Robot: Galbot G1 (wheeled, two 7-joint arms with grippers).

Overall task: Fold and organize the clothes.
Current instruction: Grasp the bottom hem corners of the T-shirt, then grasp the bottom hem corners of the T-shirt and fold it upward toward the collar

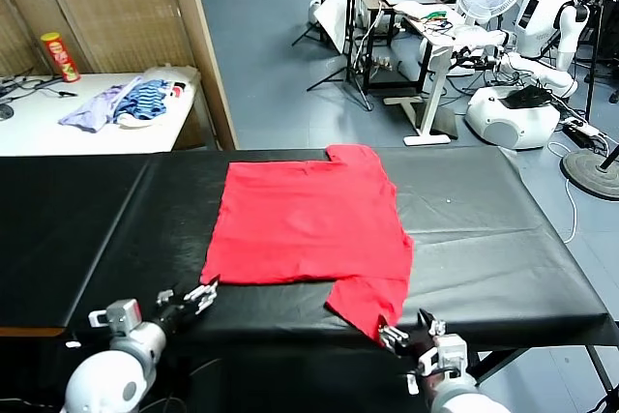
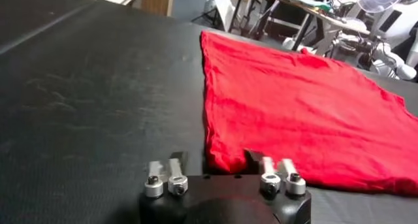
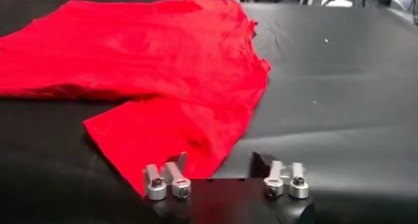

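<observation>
The red T-shirt (image 1: 309,220) lies flat and sideways on the black table (image 1: 484,229), one sleeve at the far edge and one hanging toward me. My left gripper (image 1: 203,294) sits at the shirt's near-left hem corner. In the left wrist view that corner (image 2: 225,155) is bunched up right at the left gripper (image 2: 219,161). My right gripper (image 1: 395,334) is at the tip of the near sleeve (image 1: 372,302) by the table's front edge. In the right wrist view the sleeve (image 3: 170,140) reaches only the left jaw of the right gripper (image 3: 219,161), which is still closing.
A white side table (image 1: 39,128) at the back left holds purple and striped garments (image 1: 131,103) and a chips can (image 1: 60,55). A wooden screen (image 1: 198,45) stands behind it. A fan and other robots (image 1: 527,94) crowd the back right.
</observation>
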